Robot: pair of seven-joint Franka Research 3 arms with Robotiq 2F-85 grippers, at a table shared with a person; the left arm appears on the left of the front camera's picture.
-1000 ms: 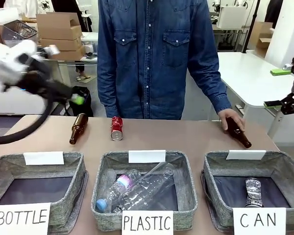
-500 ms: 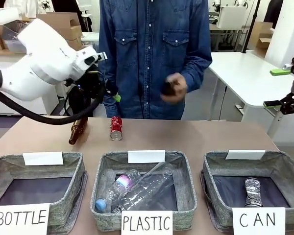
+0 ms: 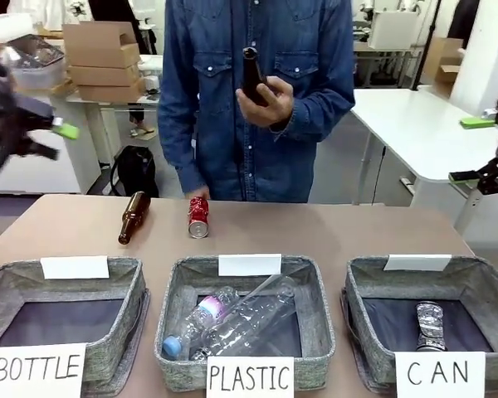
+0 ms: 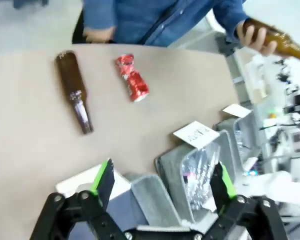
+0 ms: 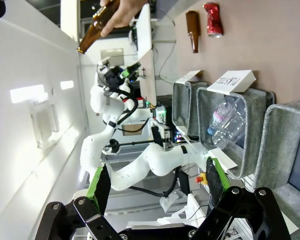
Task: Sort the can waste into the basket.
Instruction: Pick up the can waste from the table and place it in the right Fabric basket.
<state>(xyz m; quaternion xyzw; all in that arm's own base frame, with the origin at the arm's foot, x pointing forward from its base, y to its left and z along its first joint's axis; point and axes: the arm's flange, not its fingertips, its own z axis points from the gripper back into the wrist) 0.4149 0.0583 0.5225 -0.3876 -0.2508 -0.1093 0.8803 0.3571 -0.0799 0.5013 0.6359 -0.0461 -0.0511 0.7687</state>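
Red and dented, the loose can (image 3: 198,217) is lying on the table (image 3: 332,232) well left of the CAN basket (image 3: 481,286), which is holding the silvery can (image 3: 429,325), so we are poising our left gripper (image 4: 164,176) and right gripper (image 5: 156,175) wide open and empty, likely to fetch it.

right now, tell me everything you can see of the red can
The red can is a small metal drink can with white marks, dented and crumpled. It lies on its side on the table, silvery end toward the baskets, beside a brown bottle but apart from it. Only the table touches it.
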